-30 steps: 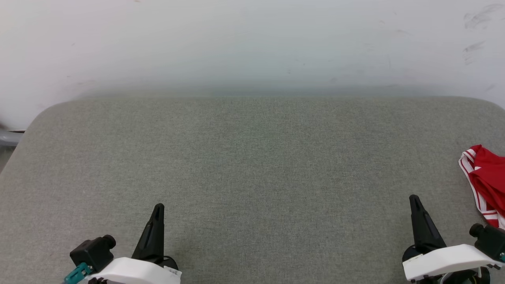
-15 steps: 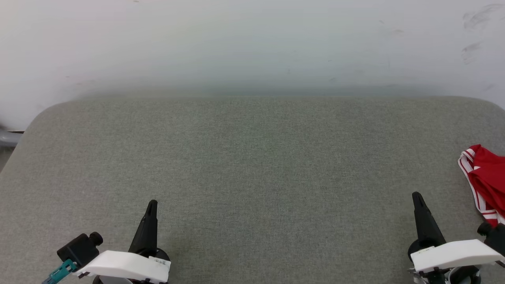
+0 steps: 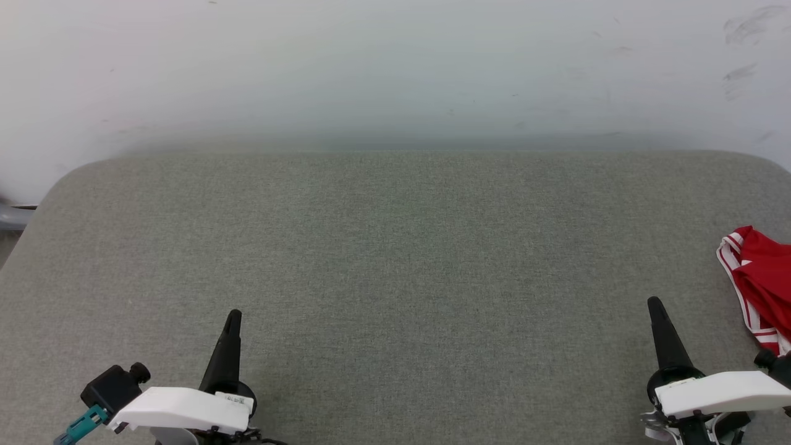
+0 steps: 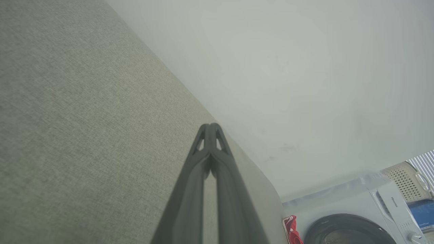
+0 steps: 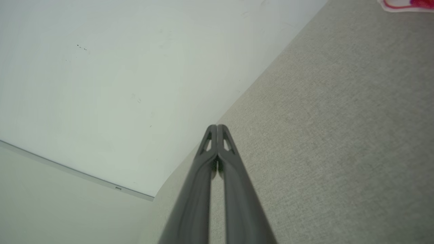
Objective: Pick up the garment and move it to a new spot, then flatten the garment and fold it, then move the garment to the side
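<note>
A: Where's garment (image 3: 763, 278)?
B: Right edge of bench (image 3: 395, 247), 2 o'clock from right end effector (image 3: 655, 306); visible part runs 11-to-5.
A: Grip state?
B: Both closed, empty; left end effector (image 3: 233, 318) well apart.

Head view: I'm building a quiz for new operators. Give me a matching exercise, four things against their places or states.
1. shirt
2. left gripper
3. right gripper
4. wall

A. pale, behind the table
B. lower left, shut
C. red, far right on the table
D. lower right, shut

Pairs: 1-C, 2-B, 3-D, 4-A
</note>
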Robot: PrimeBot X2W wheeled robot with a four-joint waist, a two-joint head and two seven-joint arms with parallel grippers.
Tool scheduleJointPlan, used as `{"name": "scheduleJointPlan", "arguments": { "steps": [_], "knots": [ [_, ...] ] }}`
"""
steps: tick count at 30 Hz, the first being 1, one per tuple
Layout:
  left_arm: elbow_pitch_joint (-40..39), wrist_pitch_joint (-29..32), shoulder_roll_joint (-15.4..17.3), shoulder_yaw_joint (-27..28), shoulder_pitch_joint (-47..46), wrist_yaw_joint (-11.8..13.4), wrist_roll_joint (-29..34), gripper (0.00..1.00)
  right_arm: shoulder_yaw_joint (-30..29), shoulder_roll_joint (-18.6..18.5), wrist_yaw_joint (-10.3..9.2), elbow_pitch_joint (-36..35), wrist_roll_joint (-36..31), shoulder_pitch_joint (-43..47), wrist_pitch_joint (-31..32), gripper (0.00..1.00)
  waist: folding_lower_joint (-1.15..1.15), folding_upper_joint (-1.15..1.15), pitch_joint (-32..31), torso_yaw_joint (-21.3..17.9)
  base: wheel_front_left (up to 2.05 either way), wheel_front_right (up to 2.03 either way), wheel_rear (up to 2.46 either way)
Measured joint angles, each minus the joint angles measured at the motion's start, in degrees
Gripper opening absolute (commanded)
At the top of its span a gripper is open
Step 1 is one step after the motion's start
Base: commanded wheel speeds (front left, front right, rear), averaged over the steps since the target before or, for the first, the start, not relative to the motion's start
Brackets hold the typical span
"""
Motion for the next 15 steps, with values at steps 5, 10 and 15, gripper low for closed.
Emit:
{"name": "scheduleJointPlan", "arguments": {
  "steps": [5,10,15],
  "knots": [
    [0.40,0.79,0.07,0.44,-0.36,0.00,-3.25,0.00,-0.26,0.08,0.00,0.16,3.05,-0.25,0.79,0.00,0.00,0.00,0.00,-0.04,0.00,0.00,0.00],
    [0.73,1.54,0.08,0.78,-0.69,0.00,-6.34,0.00,-0.56,0.13,0.00,0.27,5.90,-0.41,1.58,0.00,0.00,0.00,0.00,-0.08,0.00,0.00,0.00],
    [1.05,2.26,0.08,1.12,-1.15,0.00,-9.27,0.00,-0.81,0.19,0.00,0.35,8.65,-0.82,2.47,0.00,0.00,0.00,-0.01,-0.12,0.00,0.00,0.00]
  ]
}}
